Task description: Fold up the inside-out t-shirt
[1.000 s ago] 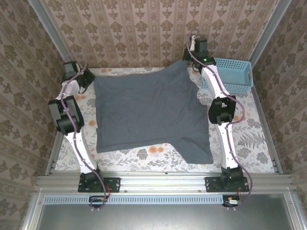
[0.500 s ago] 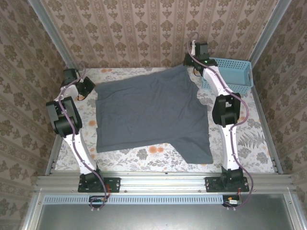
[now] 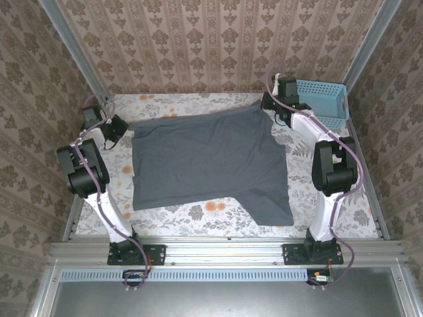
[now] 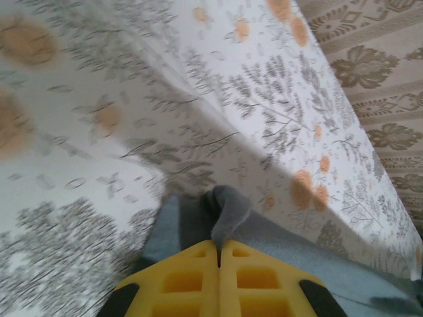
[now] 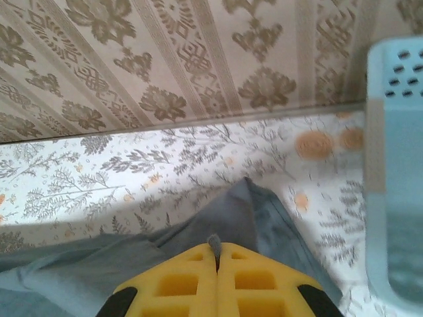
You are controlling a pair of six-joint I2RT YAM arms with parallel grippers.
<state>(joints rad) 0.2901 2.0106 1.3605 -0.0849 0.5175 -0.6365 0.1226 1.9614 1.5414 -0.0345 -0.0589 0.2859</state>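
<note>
**A:** What else is on that surface with you?

**B:** A light blue perforated basket stands in the far right corner, just beside my right forearm. A patterned wall closes off the far side and both flanks (it is close behind both my wrists).

**A:** And the t-shirt?

**B:** The dark grey t-shirt lies spread across the middle of the flowered surface, between my two arms. It is mostly flat. One corner on the near right reaches toward the near edge, and the far edge runs from one pincer to the other.

**A:** How do you hold it?

**B:** My left pincer is clenched on the far left corner, low over the surface. A fold of grey fabric sticks out at its yellow tip. My right pincer is clenched on the far right corner. A small tuft of cloth shows at the tip, and the rest falls away beneath. From that wrist the basket's rim sits off to the right, apart from the t-shirt.
</note>
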